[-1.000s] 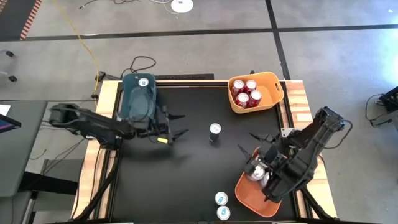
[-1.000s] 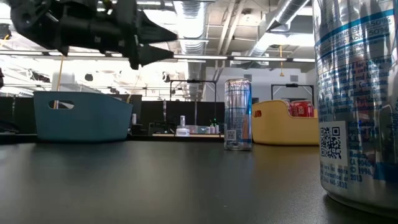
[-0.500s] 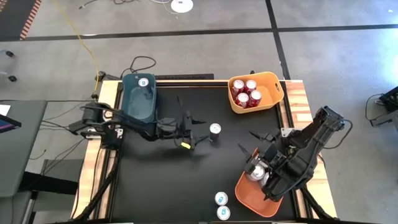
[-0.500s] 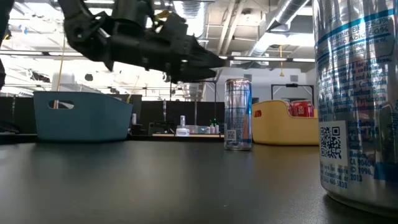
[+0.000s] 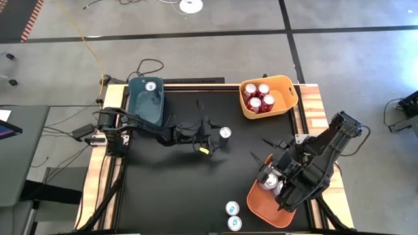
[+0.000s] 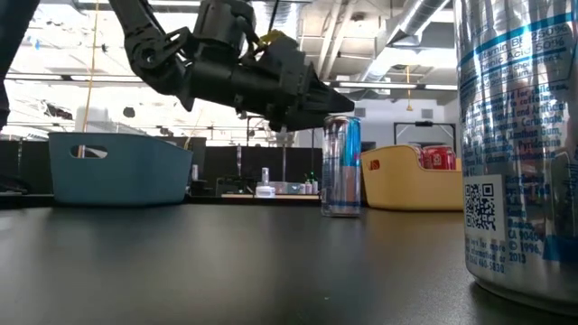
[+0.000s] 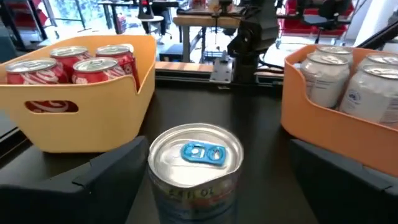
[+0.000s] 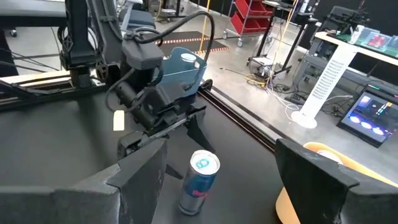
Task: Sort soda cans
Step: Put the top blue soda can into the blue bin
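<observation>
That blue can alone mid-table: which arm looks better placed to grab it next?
The left. Its open left gripper sits right beside the blue can, fingers either side in its wrist view. The right gripper hovers farther off by the orange bin.

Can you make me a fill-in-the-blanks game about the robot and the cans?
1. The yellow plastic bin holds four ___ soda cans.
2. The left gripper, jaws open, reaches for the lone blue-and-silver can standing on the ___ table.
3. The right gripper waits above the ___ bin with silver cans.

Missing words: red; black; orange
</observation>
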